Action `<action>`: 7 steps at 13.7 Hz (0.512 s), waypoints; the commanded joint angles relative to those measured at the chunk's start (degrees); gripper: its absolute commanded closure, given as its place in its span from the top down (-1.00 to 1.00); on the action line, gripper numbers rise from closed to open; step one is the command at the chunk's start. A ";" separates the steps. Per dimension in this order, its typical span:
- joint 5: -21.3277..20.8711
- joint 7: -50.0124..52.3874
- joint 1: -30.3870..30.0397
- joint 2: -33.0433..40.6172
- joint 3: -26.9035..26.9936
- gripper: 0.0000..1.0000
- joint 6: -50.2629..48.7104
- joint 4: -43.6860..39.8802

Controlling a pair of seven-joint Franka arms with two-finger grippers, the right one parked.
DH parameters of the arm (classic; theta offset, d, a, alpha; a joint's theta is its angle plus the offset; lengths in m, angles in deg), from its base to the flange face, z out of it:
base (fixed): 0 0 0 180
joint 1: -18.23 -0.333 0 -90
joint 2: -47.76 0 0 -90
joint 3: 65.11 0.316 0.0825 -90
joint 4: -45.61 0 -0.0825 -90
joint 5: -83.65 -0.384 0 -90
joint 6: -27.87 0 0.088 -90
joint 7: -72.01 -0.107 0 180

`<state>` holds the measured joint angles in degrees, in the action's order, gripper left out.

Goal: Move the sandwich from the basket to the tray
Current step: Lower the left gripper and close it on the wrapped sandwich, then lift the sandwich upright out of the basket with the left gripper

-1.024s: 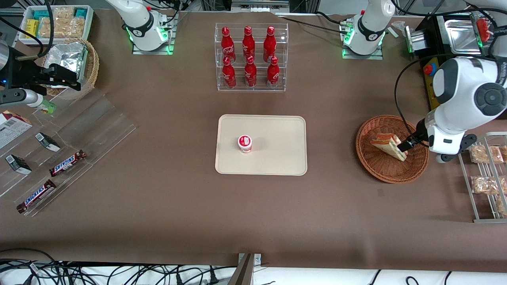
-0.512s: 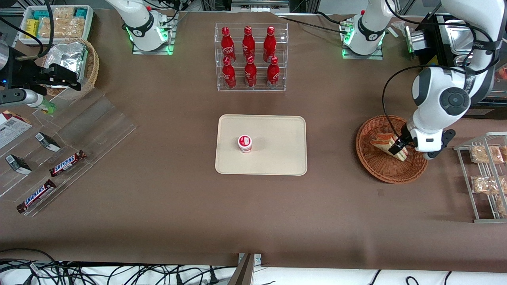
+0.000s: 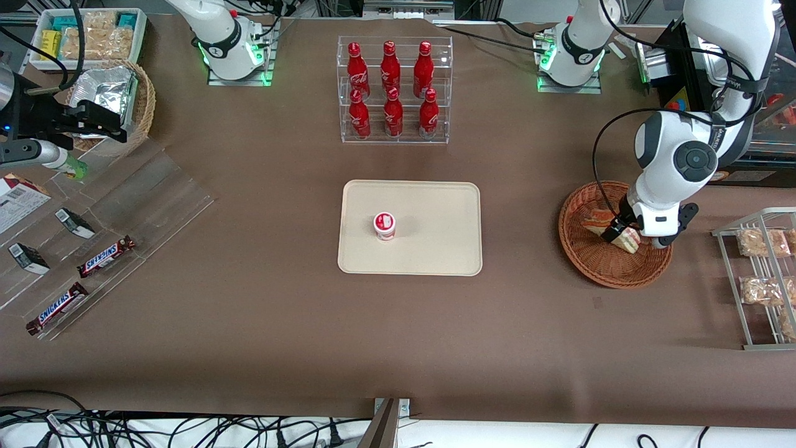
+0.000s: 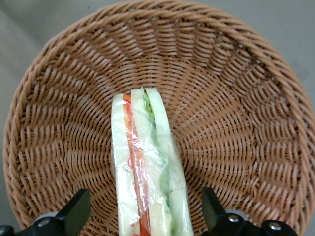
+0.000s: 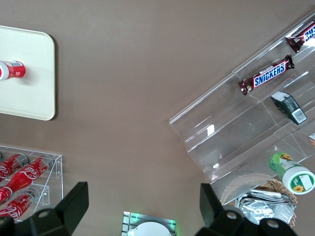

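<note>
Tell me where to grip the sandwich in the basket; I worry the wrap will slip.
Grip the sandwich across its two flat bread faces, coming straight down from above. It stands on edge in the basket, layers up, and the open end effector already straddles it, a finger on each side.

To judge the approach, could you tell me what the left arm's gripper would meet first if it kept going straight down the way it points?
Most likely the wrapped triangular white-bread sandwich: the open gripper straddles it, above the round reddish-brown wicker basket. The remaining gap is unclear.
</note>
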<state>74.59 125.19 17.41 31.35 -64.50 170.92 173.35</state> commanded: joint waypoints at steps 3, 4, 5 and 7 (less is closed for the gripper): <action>-1.84 3.60 -0.31 -1.17 -0.25 -1.00 1.01 0.31; -2.71 3.25 -0.31 -1.25 -0.26 -1.00 0.92 0.31; -3.15 3.33 -0.31 -1.25 -0.26 -1.00 0.66 0.23; -3.16 3.42 -0.31 -0.29 -0.43 -1.00 -0.31 -0.38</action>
<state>73.55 127.08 17.41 30.13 -64.59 171.25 173.28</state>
